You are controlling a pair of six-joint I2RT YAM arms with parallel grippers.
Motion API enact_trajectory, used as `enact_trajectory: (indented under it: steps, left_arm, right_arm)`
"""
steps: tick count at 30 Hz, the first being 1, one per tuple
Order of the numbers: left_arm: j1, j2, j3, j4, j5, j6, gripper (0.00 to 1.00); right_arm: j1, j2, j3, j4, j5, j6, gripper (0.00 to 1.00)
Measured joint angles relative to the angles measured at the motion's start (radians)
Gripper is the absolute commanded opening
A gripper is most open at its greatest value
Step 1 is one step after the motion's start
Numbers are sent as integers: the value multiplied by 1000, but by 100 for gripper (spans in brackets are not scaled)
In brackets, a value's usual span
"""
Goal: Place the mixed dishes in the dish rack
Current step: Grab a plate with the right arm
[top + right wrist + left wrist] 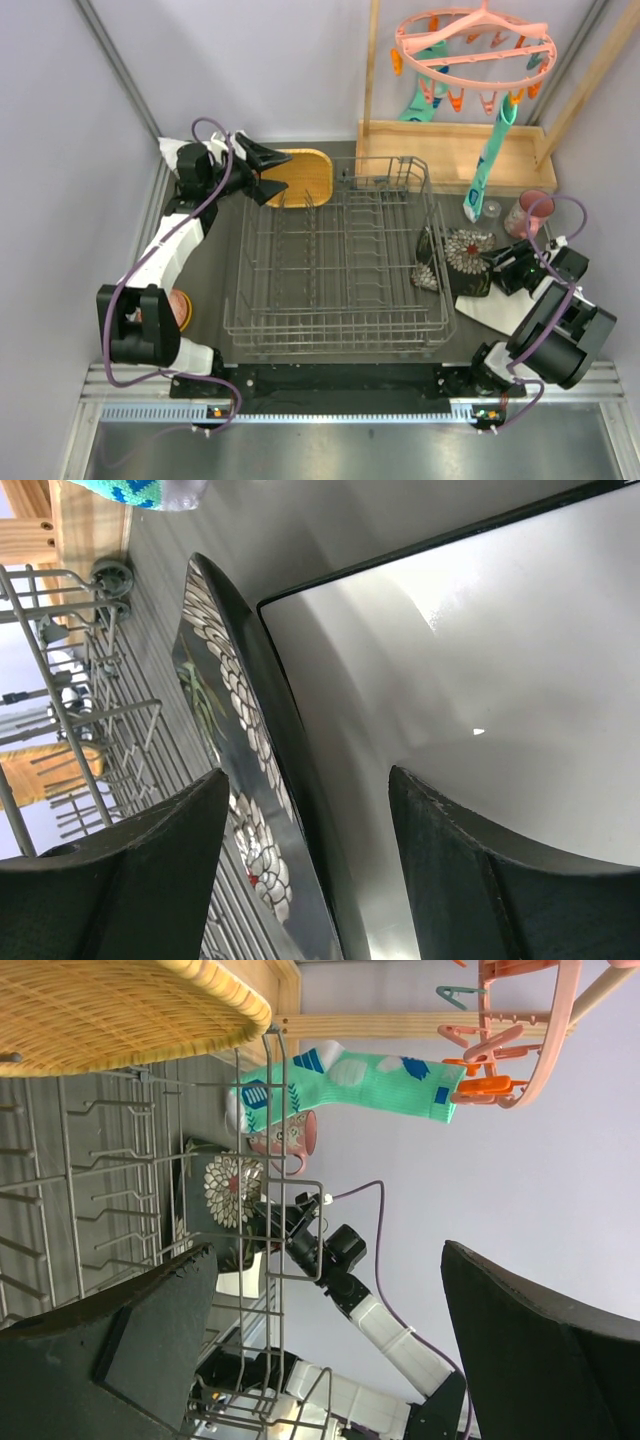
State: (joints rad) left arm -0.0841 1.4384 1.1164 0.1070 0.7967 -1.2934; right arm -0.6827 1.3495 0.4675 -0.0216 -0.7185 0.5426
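At far left, the left fingers (150,1360) are spread wide and empty, hovering just beside the yellow wooden plate (300,178). It stands in the far-left corner of the dish rack (340,318). Risk: a flat rim gives little purchase, so a pinch may skid the plate against the wires. Rack holds the yellow plate already. At its right side, the right fingers (120,880) straddle the rim of the tilted black floral plate (468,250), partly open, with a gap on one side. Risk: the glossy edge slips, dropping onto the pale plate (490,312) or knocking the pink cup (525,212).
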Motion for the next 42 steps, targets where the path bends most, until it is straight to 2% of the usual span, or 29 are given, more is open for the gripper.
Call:
enact_trajectory:
  steps: [15, 22, 35, 38, 39, 42]
  left_arm:
    - [0, 110, -25, 158, 61, -70, 96]
    - [0, 111, -25, 182, 80, -71, 96]
    - [11, 111, -25, 185, 101, -71, 96]
    - [13, 111, -25, 185, 103, -71, 96]
    - [13, 111, -25, 185, 104, -71, 96]
    - [14, 111, -25, 185, 104, -71, 96]
  right_arm:
    - [0, 58, 27, 32, -45, -43, 67]
    - [4, 82, 44, 35, -68, -54, 67]
    - [86, 104, 105, -9, -11, -90, 67]
    - [86, 107, 109, -13, -10, -91, 60]
    - [87, 111, 111, -16, -7, -91, 54]
    - [86, 123, 112, -17, 3, -96, 45]
